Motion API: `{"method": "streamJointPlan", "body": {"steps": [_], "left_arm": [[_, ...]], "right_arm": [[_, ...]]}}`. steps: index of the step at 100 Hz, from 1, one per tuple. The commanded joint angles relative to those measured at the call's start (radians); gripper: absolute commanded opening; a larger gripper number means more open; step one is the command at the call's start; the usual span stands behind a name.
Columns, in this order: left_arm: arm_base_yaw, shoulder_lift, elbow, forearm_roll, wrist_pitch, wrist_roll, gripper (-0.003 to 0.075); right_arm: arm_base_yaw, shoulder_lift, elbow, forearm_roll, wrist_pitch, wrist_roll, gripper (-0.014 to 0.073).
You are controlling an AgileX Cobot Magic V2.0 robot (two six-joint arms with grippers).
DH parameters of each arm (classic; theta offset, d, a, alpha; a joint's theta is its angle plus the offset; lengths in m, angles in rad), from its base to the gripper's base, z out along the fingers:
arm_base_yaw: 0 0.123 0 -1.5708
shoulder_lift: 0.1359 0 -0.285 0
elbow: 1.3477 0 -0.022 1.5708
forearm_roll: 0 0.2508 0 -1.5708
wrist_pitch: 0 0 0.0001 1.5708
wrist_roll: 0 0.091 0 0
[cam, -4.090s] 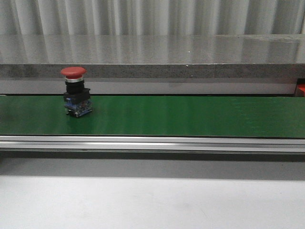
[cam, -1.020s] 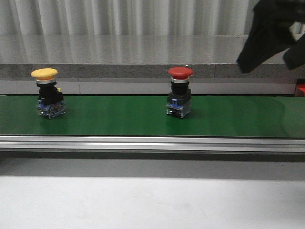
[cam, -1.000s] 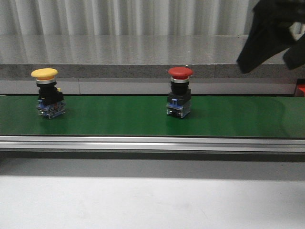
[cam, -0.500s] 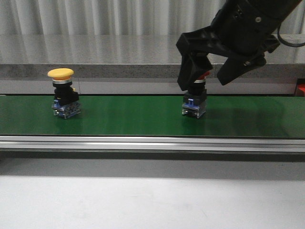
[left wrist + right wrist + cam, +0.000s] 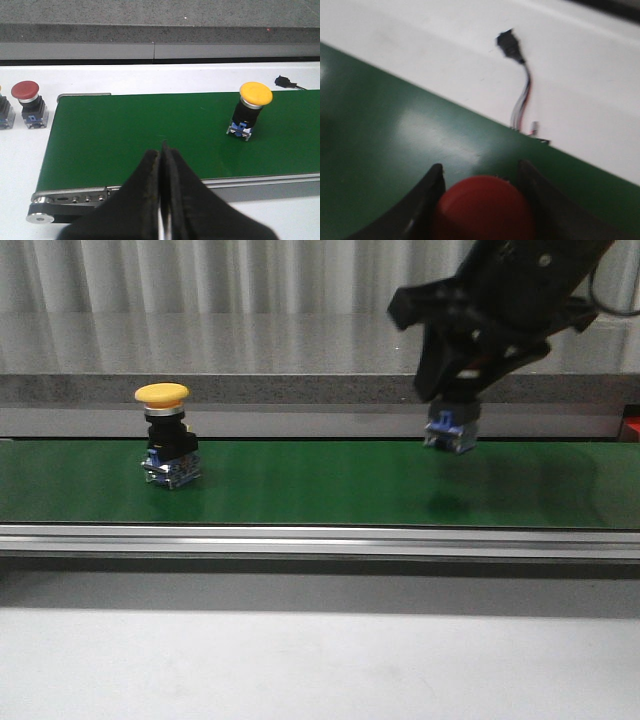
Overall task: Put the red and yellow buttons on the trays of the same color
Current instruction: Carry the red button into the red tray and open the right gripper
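My right gripper (image 5: 452,400) is shut on the red button (image 5: 482,207) and holds it a little above the green belt (image 5: 300,485), right of the middle. Only the button's blue base (image 5: 451,430) shows under the fingers in the front view. In the right wrist view the red cap fills the gap between the two fingers (image 5: 432,192). The yellow button (image 5: 166,448) stands upright on the belt at the left and also shows in the left wrist view (image 5: 254,109). My left gripper (image 5: 162,152) is shut on nothing, near the belt's front rail. No tray is clearly in view.
A second red button (image 5: 28,97) stands on the white table beyond the belt's end. A black plug with wires (image 5: 512,47) lies on the white surface beside the belt. A red sliver (image 5: 632,428) shows at the far right edge. The metal rail (image 5: 320,540) runs along the belt's front.
The belt carried the yellow button to the right. My right gripper came down around the red button, shut on it and lifted it off the belt.
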Motion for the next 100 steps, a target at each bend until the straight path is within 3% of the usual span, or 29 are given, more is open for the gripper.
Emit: {"method": "streamJointPlan", "body": {"steps": [1,26,52,78,100], "left_arm": [[-0.003,-0.001,-0.025,-0.006,-0.076,-0.01,-0.002],[-0.003,-0.001,-0.025,-0.006,-0.076,-0.01,-0.002],[-0.003,-0.001,-0.025,-0.006,-0.076,-0.01,-0.002],[-0.003,-0.001,-0.025,-0.006,-0.076,-0.01,-0.002],[-0.003,-0.001,-0.025,-0.006,-0.076,-0.01,-0.002]], "right_arm": [[-0.096,-0.073,-0.088,0.0,0.011,-0.009,0.0144],[-0.449,-0.072,-0.225,0.0,0.046,-0.009,0.0144],[-0.733,-0.025,-0.23,0.0,-0.075,-0.009,0.0144],[-0.813,0.092,-0.238,0.0,-0.226,-0.009,0.0144],[-0.81,0.261,-0.357,0.0,-0.224,-0.009,0.0144]]}}
